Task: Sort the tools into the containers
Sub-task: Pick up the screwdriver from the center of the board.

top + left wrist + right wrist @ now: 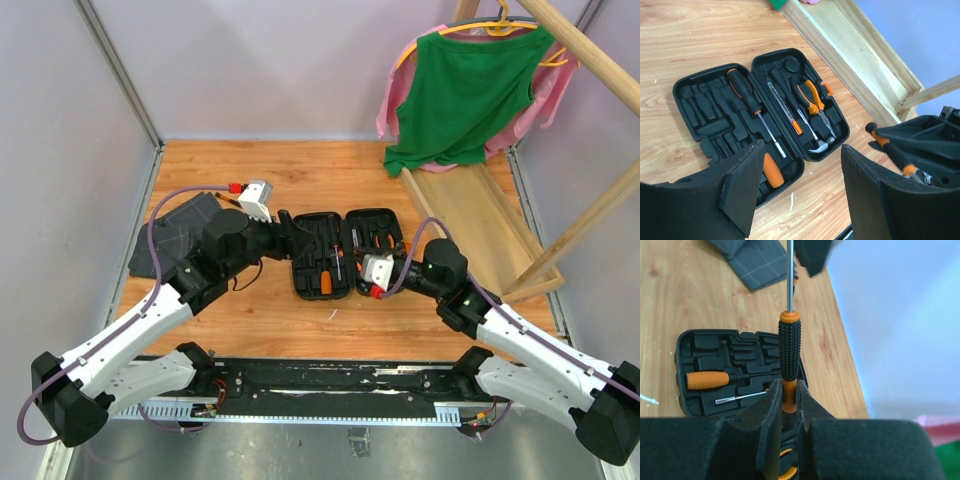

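The black tool case (300, 282) lies open mid-table. In the left wrist view its slots hold an orange-black screwdriver (742, 90), a thin screwdriver (785, 107), pliers (812, 97), a hammer (822, 142) and an orange handle (772, 170). My left gripper (802, 192) hangs open above the case's left end, with nothing between its fingers. My right gripper (789, 400) is shut on the orange end of a black knurled screwdriver (789, 347), held above the case (690, 340) with its shaft pointing away. In the top view the right gripper (375, 272) sits at the case's right half.
A long wooden tray (480, 220) lies at the back right under a green shirt (465, 90) on a hanger. A dark grey folded cloth (180, 235) lies left of the case. Slanted wooden poles (590, 220) stand at the right, and walls close in both sides.
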You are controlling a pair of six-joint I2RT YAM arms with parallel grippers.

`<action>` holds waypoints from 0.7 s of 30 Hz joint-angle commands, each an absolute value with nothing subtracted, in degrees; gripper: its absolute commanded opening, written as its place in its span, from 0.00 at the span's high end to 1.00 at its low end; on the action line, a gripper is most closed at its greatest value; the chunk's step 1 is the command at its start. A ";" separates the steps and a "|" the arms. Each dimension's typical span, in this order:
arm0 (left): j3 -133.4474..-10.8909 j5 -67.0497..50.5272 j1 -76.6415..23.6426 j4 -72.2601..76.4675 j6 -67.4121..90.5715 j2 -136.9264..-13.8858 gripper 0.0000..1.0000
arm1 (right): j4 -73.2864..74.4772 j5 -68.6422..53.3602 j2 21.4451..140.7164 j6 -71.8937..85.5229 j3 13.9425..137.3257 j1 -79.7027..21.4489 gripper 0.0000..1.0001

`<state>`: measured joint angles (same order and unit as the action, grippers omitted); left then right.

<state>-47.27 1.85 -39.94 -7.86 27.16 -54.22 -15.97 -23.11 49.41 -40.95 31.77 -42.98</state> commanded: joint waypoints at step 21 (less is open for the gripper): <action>-51.33 -10.28 -40.34 -12.79 20.54 -52.51 0.22 | 1.19 -21.02 56.30 -89.10 43.17 -46.45 0.99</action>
